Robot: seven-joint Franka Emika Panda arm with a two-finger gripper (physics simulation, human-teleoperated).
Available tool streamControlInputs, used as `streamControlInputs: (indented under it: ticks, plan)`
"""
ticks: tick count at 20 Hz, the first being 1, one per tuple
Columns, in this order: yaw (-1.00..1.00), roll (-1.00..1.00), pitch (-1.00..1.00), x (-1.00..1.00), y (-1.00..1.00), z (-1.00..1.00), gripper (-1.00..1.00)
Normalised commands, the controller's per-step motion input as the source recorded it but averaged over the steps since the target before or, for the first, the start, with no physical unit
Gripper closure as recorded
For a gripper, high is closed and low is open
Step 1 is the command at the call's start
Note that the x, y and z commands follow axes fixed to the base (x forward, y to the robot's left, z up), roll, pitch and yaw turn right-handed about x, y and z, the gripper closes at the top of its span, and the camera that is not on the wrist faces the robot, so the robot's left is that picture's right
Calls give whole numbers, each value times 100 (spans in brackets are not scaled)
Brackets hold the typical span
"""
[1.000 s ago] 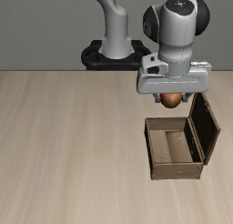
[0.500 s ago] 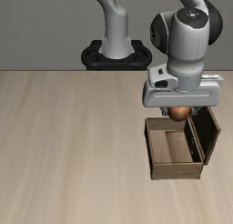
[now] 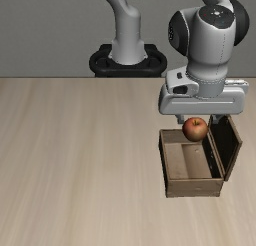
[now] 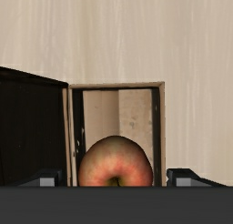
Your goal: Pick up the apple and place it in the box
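Lining up the drop: apple under the hand, box under the apple

Seen from outside, the apple (image 3: 196, 128) sits just below the gripper (image 3: 196, 117), in front of the box's (image 3: 190, 190) end that lies nearer the robot's base. It does not seem to rest on the box floor or on the table (image 3: 70, 150). In the wrist view the fingertips (image 4: 191, 178) stand spread, one on each side of the apple (image 4: 114, 164). A sliver of gap shows on both sides, so nothing is being pinched and the fruit looks free of the hand.

The move turns on the vertical line from hand to apple to box. The wrist view looks down past the apple into the box (image 4: 116, 85), whose side walls flank the fruit on either side. By my reading, the apple is over the opening, not over a rim, though closer to one end than to the middle.

The apple is round, so it has no long axis to speak of. Its stem hollow faces up toward the hand. The box looks slightly longer along the line running away from the base. Its lid (image 3: 228, 145) stands open on the exterior view's right, clear of the drop path, and shows as a dark panel (image 4: 32, 127) beside the opening.

A straight fall should land inside, but a bounce off the near wall is the risk
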Motion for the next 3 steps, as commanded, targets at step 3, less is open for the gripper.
streamControlInputs:
  ticks: [3]
  plan:
    - [0,0,0,0,0,0,-100]
